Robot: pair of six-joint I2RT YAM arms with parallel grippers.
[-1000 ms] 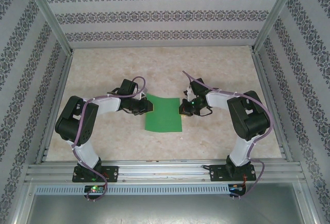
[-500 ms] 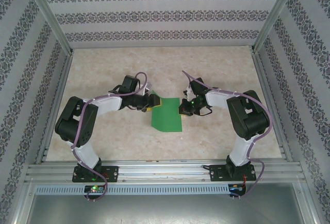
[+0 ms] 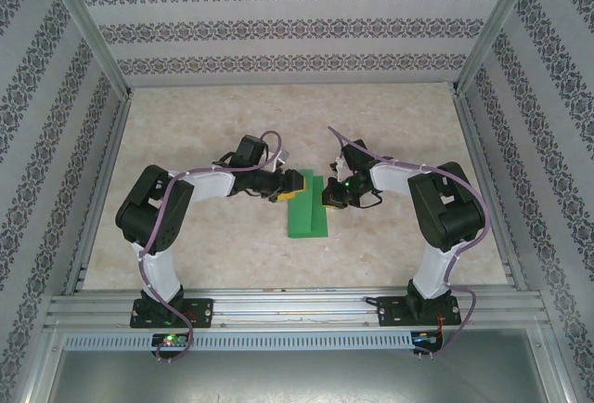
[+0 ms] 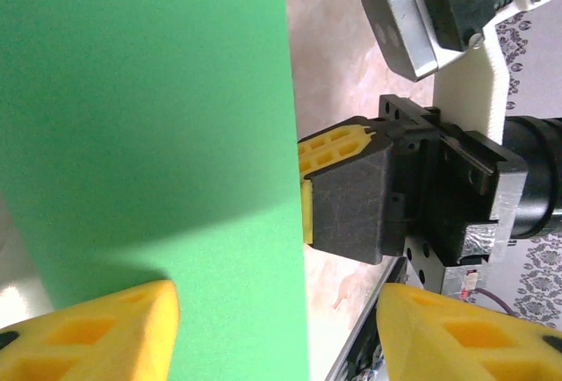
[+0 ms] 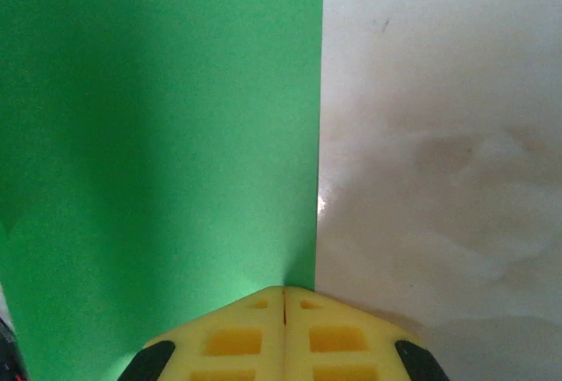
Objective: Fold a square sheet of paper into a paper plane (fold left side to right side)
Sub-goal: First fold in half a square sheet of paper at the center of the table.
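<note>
While the green square sheet of paper (image 3: 306, 217) lies folded narrow, left tool (image 4: 277, 311) spread wide, right tool (image 5: 283, 300) closed.

sheet (image 3: 306, 218): on table (image 3: 278, 124) (mid); left gripper (image 3: 293, 188): over its left side; right gripper (image 3: 327, 201): at its right edge

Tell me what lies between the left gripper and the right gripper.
Only the square sheet of paper, partly folded, lies between the left gripper and the right gripper, seen in the top external view.
</note>
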